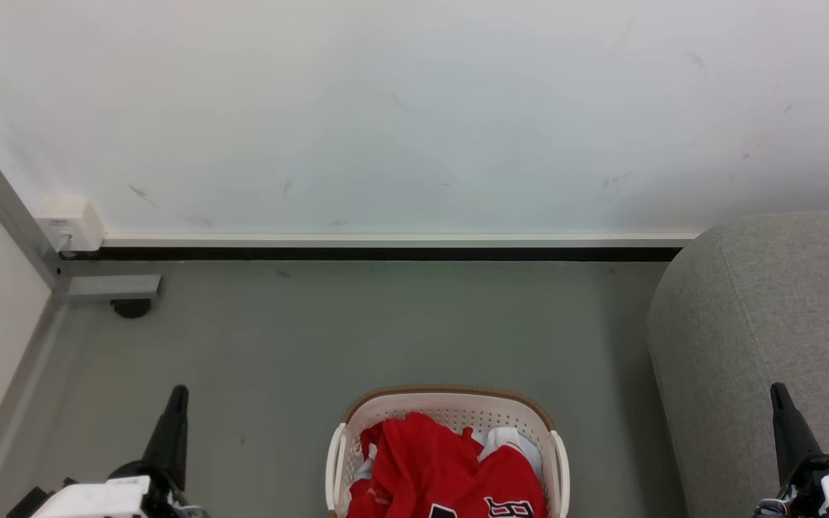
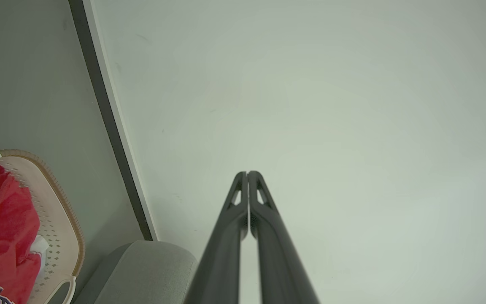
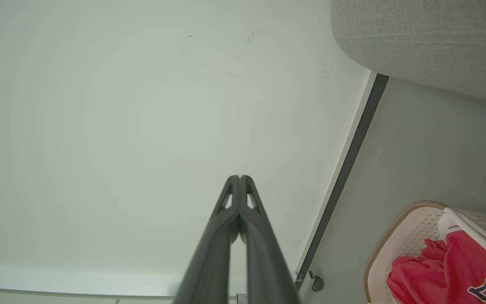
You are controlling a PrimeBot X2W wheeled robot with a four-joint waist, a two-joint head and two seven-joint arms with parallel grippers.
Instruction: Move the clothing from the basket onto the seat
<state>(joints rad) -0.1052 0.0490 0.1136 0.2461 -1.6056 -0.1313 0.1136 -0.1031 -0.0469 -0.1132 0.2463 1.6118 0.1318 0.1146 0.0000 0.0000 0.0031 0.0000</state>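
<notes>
Noted red clothing (image 1: pixel 436 467) heaped in the basket (image 1: pixel 450 400), with jersey lettering uppermost at the near edge of the head view. Located basket on the grey floor (image 1: pixel 314 338), near centre, between the two arms. Could not settle its long axis, near end being cut off. Found seat (image 1: pixel 767 324) just right of the basket, apart from it by a narrow strip of floor. Saw nothing red on the visible part of the seat.

Checked left jaws: fingers (image 2: pixel 264 219) pressed together, holding nothing, at near left, pointing far toward the wall (image 1: pixel 414 108). Checked right jaws: fingers (image 3: pixel 251 219) likewise together and empty, at near right, against the seat's near flank.

Judged clothing to lie inward of and below both pairs: rightward from the left jaws, leftward from the right jaws. Judged left jaws slightly nearer the basket, right jaws nearer the seat. Expect to need jaws parted and dipped into the heap before any lift. Judged task not yet begun.
</notes>
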